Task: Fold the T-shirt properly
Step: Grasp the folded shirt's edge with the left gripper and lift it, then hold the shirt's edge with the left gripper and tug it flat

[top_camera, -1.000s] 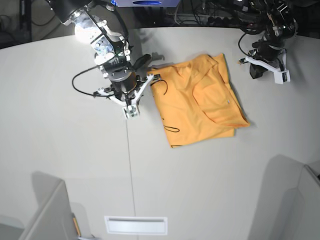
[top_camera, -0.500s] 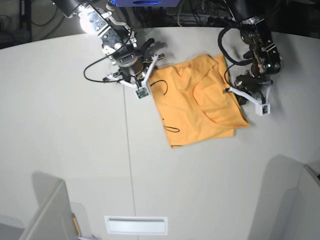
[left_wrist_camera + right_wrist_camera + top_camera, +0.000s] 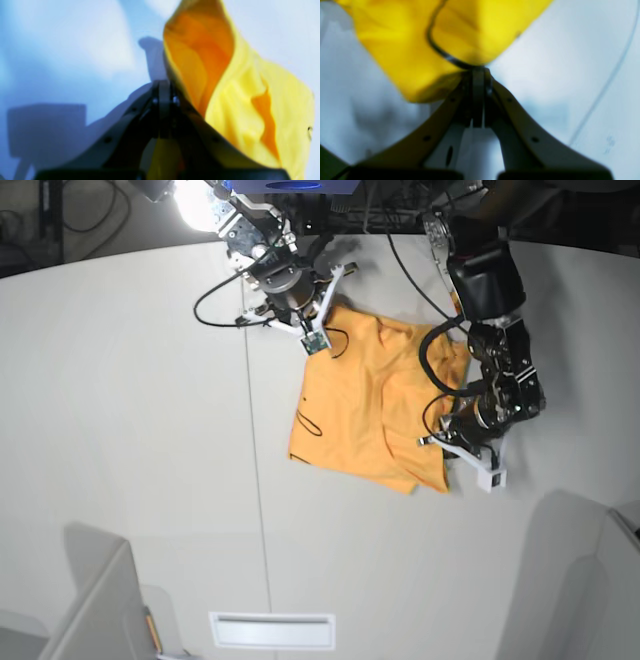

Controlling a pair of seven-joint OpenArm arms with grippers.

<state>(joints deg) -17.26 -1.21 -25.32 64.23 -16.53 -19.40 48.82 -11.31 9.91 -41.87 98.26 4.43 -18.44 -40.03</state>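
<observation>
The light-orange T-shirt (image 3: 360,410) lies rumpled on the white table, with a thin black scribble showing near its left edge. At the shirt's upper left corner, my right gripper (image 3: 313,340) is shut. In the right wrist view its tips (image 3: 478,71) pinch the T-shirt (image 3: 407,50) right where a black line runs. My left gripper (image 3: 488,476) is at the shirt's lower right edge. In the left wrist view it (image 3: 163,85) is shut, and the T-shirt (image 3: 237,100) rises in a raised fold from its tips, with more cloth under the fingers.
A thin seam (image 3: 258,510) runs down the white table (image 3: 130,430) left of the shirt. Grey chair backs (image 3: 100,610) stand at the near edge, with a slot (image 3: 272,630) between them. Cables and dark equipment (image 3: 400,210) crowd the far edge.
Both arms have swung in onto the shirt. The right gripper moved up and right to its upper left corner, the left gripper down to its lower right edge. The shirt has shifted and changed shape.
</observation>
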